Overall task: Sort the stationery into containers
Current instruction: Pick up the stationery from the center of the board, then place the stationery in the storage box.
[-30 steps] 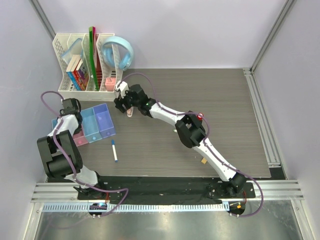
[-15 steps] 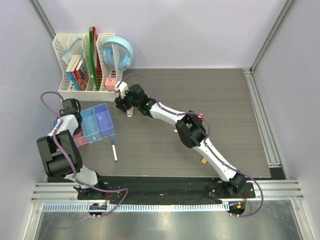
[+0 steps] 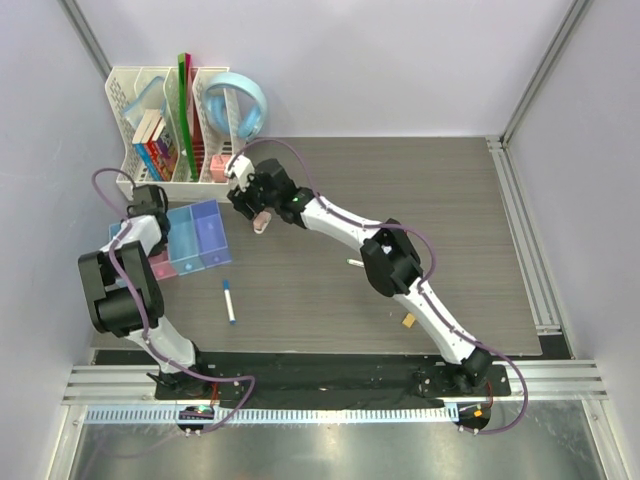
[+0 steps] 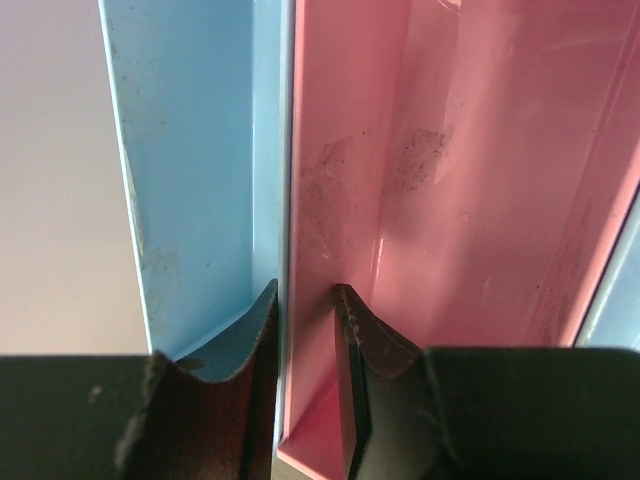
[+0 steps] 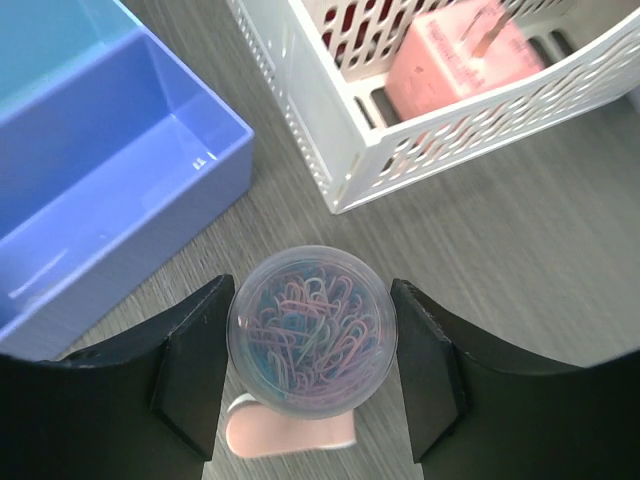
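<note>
Right hand (image 5: 312, 300) is closed snugly around the clip tub (image 5: 312, 345), just beside the purple end of the bins (image 3: 195, 235). The tub looks light, rigid and smooth, likely slippery, so gripping across its middle suits. Left hand (image 4: 305, 320), nearly shut, pinches the bins' blue-pink wall.

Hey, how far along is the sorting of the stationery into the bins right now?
Nothing looks sorted: the bins show empty where visible. In hand: the right end effector grips a jar of paper clips beside the purple bin; the left end effector straddles a bin wall. Left: the marker lies on the table.
</note>
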`<state>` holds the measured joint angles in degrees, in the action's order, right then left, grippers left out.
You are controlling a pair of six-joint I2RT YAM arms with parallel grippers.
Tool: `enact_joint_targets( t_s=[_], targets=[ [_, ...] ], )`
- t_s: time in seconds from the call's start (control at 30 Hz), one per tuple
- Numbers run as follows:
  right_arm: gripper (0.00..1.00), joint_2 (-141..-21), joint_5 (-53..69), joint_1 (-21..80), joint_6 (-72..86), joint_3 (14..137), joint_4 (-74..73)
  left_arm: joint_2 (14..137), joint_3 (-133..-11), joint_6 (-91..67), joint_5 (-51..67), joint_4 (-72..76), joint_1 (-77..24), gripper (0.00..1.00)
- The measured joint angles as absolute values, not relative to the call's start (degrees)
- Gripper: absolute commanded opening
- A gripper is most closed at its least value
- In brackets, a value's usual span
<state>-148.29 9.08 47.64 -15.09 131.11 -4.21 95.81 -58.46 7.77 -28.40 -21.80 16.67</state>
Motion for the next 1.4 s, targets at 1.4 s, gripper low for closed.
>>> enact_joint_targets(
  t_s=[1.4],
  targets=[
    [0.28,-139.94,10.02,50.87,-16.69,132.90,-10.09,100.60,-62.94,5.91,-30.55,-19.00,2.20,0.24]
  ],
)
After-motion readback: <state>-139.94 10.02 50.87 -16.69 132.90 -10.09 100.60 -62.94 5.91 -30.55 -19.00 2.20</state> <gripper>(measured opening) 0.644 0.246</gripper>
